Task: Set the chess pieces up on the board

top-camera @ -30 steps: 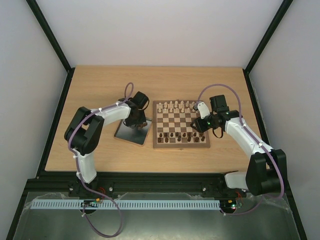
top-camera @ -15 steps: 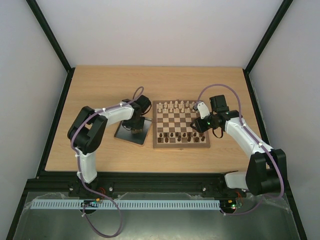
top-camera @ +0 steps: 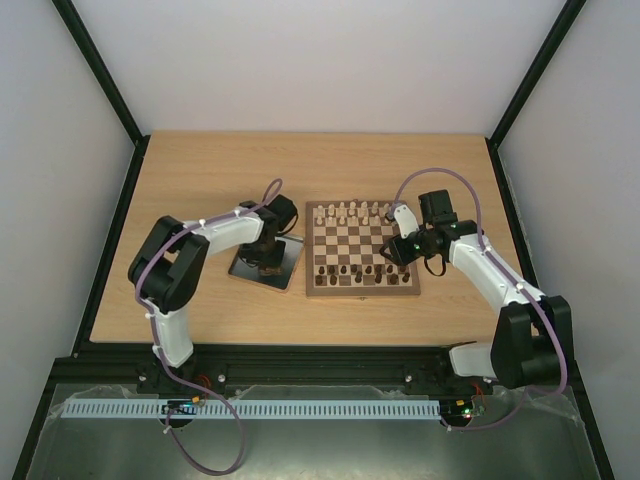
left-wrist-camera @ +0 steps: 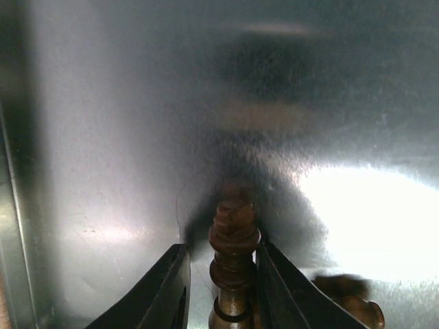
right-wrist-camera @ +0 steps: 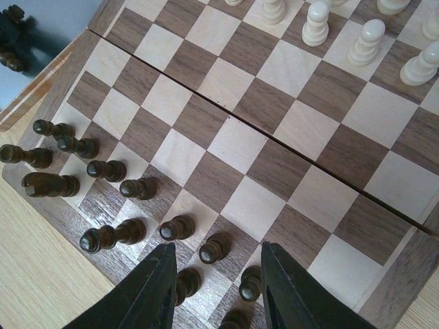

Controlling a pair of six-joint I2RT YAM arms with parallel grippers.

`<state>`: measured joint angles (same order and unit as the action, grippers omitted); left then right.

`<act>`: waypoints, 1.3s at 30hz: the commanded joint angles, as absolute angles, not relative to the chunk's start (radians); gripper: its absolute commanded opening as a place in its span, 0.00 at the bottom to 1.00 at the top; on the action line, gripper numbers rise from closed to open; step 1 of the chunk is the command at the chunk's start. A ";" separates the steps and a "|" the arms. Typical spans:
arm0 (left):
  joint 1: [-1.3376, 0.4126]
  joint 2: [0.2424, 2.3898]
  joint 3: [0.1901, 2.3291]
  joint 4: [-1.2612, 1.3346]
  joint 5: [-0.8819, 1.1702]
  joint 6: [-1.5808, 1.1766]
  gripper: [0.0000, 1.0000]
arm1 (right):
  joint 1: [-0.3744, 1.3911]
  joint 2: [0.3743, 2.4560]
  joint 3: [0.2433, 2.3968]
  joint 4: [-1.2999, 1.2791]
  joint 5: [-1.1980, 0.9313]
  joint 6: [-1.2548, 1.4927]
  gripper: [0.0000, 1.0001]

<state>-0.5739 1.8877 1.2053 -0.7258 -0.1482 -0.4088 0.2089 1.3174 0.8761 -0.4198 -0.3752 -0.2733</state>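
Note:
My left gripper (top-camera: 262,262) is down in the shiny metal tray (top-camera: 291,254). In the left wrist view its fingers (left-wrist-camera: 175,288) straddle a dark brown chess piece (left-wrist-camera: 234,233) lying down. The right finger touches the piece and a gap shows on the left, so the gripper (left-wrist-camera: 219,250) is open. A second dark piece (left-wrist-camera: 346,296) lies blurred at the lower right. My right gripper (top-camera: 398,250) hovers open and empty over the board's (top-camera: 362,291) near right part. In the right wrist view it (right-wrist-camera: 218,248) hangs above several dark pieces (right-wrist-camera: 110,168) standing in the near rows.
Cream pieces (right-wrist-camera: 363,41) stand along the board's far rows (top-camera: 350,211). The board's middle squares (right-wrist-camera: 240,144) are bare. The tray's rim (left-wrist-camera: 14,226) runs along the left of the left wrist view. A black frame bounds the table.
My left gripper has moved toward the near side of the tray and lowered around the dark piece. The right arm has not moved.

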 commanded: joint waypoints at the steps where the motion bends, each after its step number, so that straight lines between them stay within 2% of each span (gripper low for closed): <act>1: -0.576 1.885 1.156 -0.770 -0.089 -0.396 0.23 | 0.208 1.331 0.867 -0.442 -0.398 -0.286 0.36; 4: -0.575 1.892 1.146 -0.752 -0.088 -0.385 0.12 | 0.208 1.333 0.869 -0.443 -0.405 -0.284 0.36; 10: -0.577 1.855 1.145 -0.699 -0.113 -0.373 0.02 | 0.209 1.314 0.875 -0.440 -0.427 -0.277 0.36; 17: -0.585 1.575 1.033 -0.499 -0.116 -0.351 0.02 | 0.209 1.284 0.937 -0.460 -0.517 -0.283 0.36; 25: -0.601 1.260 0.860 -0.231 0.010 -0.337 0.02 | 0.233 1.397 1.087 -0.547 -0.662 -0.256 0.36; 36: -0.634 1.007 0.766 -0.053 0.196 -0.253 0.06 | 0.400 1.584 1.372 -0.615 -0.760 -0.192 0.37; 39: -0.637 0.978 0.727 0.024 0.199 -0.283 0.05 | 0.420 1.617 1.426 -0.615 -0.766 -0.173 0.37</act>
